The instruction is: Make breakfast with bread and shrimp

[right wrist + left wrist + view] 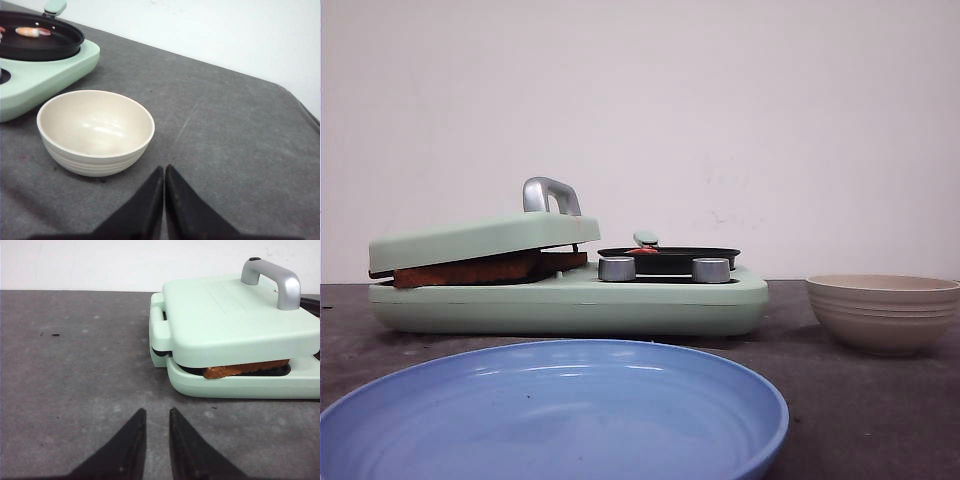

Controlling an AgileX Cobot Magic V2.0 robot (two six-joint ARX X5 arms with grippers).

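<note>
Browned bread (470, 268) lies inside the mint-green sandwich maker (570, 305), under its lid (480, 238), which rests tilted on it. In the left wrist view only the bread's crust edge (245, 369) shows in the slot under the lid (235, 320). A reddish shrimp (642, 250) lies in the black pan (670, 260) on the appliance's right half; the right wrist view shows the shrimp (32, 31) in that pan (40, 47). My left gripper (157, 411) hovers over bare table short of the appliance, open a little and empty. My right gripper (164, 168) is shut beside the bowl.
A cream bowl (882, 310) stands empty right of the appliance, close to the right fingers as the bowl (95, 150) shows in the right wrist view. A blue plate (550, 420) sits empty at the front. Two silver knobs (617, 268) and a lid handle (548, 193) stick out.
</note>
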